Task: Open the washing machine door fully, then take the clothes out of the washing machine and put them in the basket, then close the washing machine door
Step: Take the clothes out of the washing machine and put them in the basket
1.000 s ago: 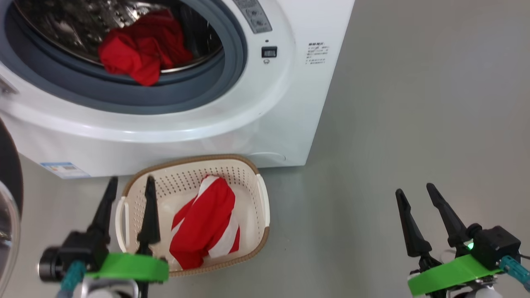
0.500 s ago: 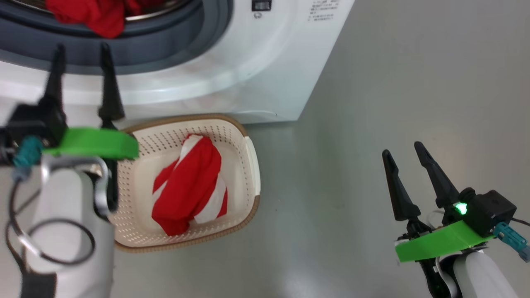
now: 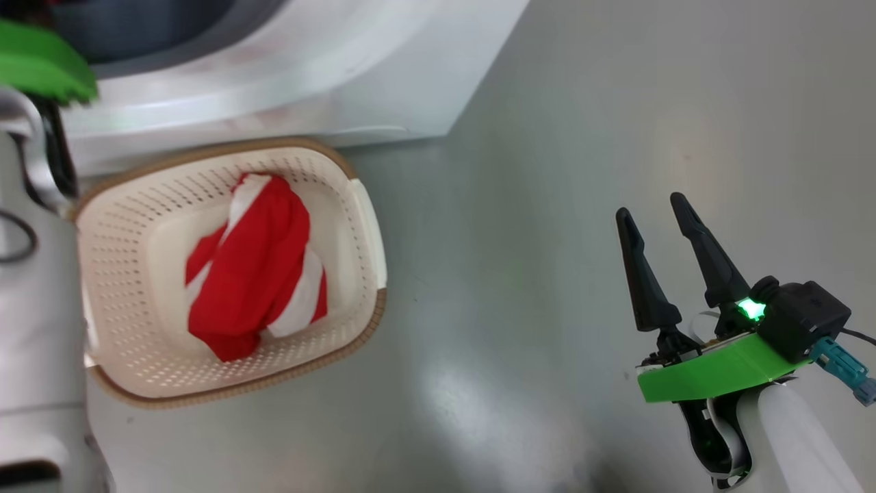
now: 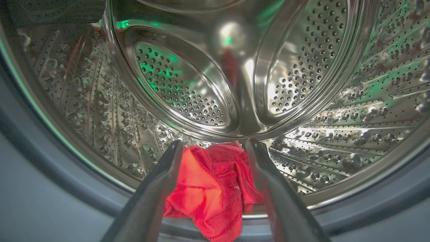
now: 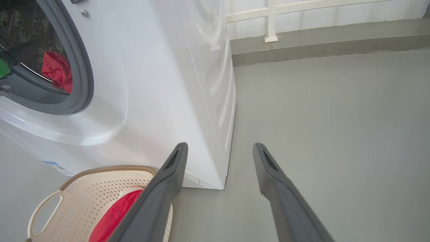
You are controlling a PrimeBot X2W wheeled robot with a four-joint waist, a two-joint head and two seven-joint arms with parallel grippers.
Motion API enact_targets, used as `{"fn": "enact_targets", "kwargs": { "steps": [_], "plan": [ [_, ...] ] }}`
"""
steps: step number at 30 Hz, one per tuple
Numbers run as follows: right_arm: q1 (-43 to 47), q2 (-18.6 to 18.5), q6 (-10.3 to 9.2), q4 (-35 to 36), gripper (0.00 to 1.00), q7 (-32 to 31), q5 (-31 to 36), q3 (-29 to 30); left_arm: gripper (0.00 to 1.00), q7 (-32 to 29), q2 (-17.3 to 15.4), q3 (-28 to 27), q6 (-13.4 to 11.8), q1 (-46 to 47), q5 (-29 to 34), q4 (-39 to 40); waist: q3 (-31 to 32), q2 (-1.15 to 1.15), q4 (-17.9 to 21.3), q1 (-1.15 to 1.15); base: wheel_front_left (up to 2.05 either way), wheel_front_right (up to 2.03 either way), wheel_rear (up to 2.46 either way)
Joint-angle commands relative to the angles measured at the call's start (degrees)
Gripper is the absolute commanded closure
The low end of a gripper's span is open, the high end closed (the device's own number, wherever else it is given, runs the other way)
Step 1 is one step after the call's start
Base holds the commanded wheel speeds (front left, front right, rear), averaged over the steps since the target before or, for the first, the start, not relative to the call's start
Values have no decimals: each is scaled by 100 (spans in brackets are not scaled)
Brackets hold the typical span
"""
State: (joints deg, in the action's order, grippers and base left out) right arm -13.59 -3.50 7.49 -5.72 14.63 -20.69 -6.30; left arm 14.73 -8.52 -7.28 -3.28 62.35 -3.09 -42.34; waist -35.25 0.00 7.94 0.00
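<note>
Left gripper (image 4: 214, 143): fingers spread wide, nothing clamped, aimed into the drum (image 4: 188, 84) of the washing machine (image 5: 151, 84). On its wrist cam the two fingers frame a crumpled red cloth (image 4: 208, 188). The cloth lies at the front bottom of the drum, with its lower edge spilling toward the grey-blue seal (image 4: 33, 174). Whether the fingers touch the cloth: can't tell. The drum wall is perforated steel with green light reflecting off it.

Head cam: the left forearm (image 3: 34, 308) runs up the left edge, and its green wrist plate (image 3: 41, 61) is at the machine's opening.

Right gripper (image 3: 650, 205): fingers apart, empty, hanging over bare grey floor (image 3: 547, 137). It is well to the right of both the machine and the basket (image 3: 130, 287). A green LED (image 3: 751, 309) is lit on its wrist module.

The basket sits on the floor just in front of the machine's lower front panel. Its brown rim (image 3: 226, 147) is close to the white panel; touching or not, can't tell. Inside is a red-and-white garment (image 3: 256, 267), bunched, lying roughly mid-basket from the back wall toward the front.

Right wrist cam shows:
- the machine's front and right side
- the red cloth at the mouth of the opening
- a blue-edged label (image 5: 55, 166) low on the front panel
- the basket with the garment at lower left, partly behind one finger
- a pale wall (image 5: 336, 10) beyond the floor
</note>
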Motion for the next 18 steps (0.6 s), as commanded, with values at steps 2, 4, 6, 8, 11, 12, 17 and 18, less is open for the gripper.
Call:
{"fn": "enact_targets", "kwargs": {
  "steps": [2, 4, 6, 8, 11, 12, 17, 18],
  "plan": [
    [-50, 10, 0, 160, 0, 37, -39, -145, 0, 27, -317, -85, -135, 297, 102, -76, -313, 0, 216, 0, 0, 0, 0],
    [-86, 22, 0, 179, 0, 37, -49, -177, 0, 27, -412, -98, -237, 538, 144, -263, -400, 0, 258, 0, 0, 0, 0],
    [-123, 33, 0, 193, 0, 37, -62, -214, 0, 27, -494, -85, -300, 740, 185, -447, -473, 0, 301, 0, 0, 0, 0],
    [-156, 41, 0, 205, 0, 37, -77, -243, 0, 27, -583, -65, -390, 920, 241, -622, -538, 0, 340, 0, 0, 0, 0],
    [-182, 50, 0, 204, 0, 37, -94, -268, 0, 27, -680, -34, -515, 1109, 301, -917, -579, 0, 386, 0, 0, 0, 0],
    [-186, 52, 0, 203, 0, 37, -97, -278, 0, 27, -703, -28, -538, 1156, 305, -1048, -587, 0, 402, 0, 0, 0, 0],
    [-189, 58, 0, 202, 0, 37, -105, -286, 0, 27, -755, 53, -501, 1340, 308, -1804, -595, 0, 451, 0, 0, 0, 0],
    [-190, 59, 0, 202, 0, 37, -110, -288, 0, 27, -757, 76, -451, 1373, 301, -1930, -595, 0, 457, 0, 0, 0, 0]
  ]
}}
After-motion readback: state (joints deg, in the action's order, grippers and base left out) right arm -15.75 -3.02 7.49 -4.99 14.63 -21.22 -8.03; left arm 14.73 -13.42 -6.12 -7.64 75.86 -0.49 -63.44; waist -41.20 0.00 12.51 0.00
